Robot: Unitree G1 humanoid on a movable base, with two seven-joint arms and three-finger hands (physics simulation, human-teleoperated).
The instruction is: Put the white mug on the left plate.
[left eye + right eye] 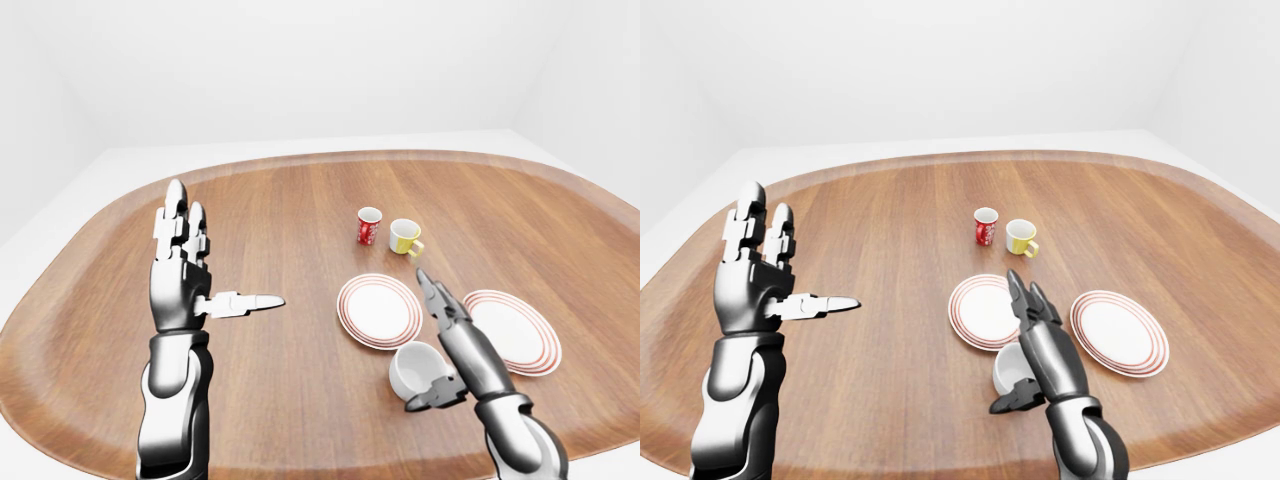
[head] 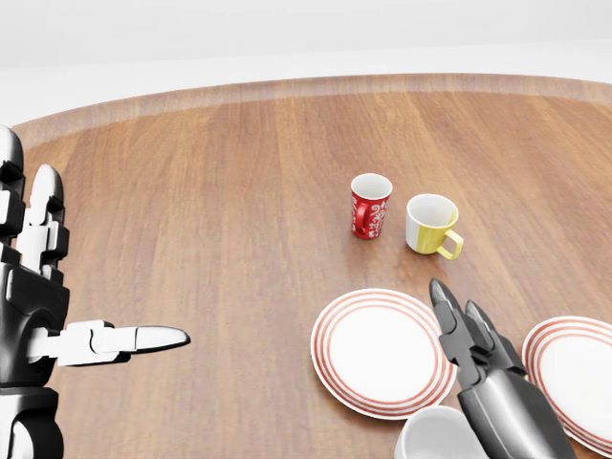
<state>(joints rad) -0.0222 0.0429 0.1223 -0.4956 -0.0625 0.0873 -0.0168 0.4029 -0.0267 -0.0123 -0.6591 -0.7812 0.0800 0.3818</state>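
The white mug (image 1: pixel 418 368) stands upright on the wooden table, just below the left plate (image 1: pixel 372 312) in the left-eye view; only its rim (image 2: pixel 435 432) shows at the bottom of the head view. My right hand (image 1: pixel 420 342) lies along the mug's right side, open. Its long fingers (image 2: pixel 457 325) point up between the two plates, and its thumb (image 1: pixel 428 400) bends under the mug's lower side. My left hand (image 1: pixel 218 262) is raised far to the left, open, holding nothing.
A red patterned mug (image 2: pixel 369 205) and a yellow mug (image 2: pixel 430 224) stand side by side above the left plate. A second red-ringed plate (image 1: pixel 512 330) lies to the right. The oval table (image 1: pixel 280 220) has a raised rim.
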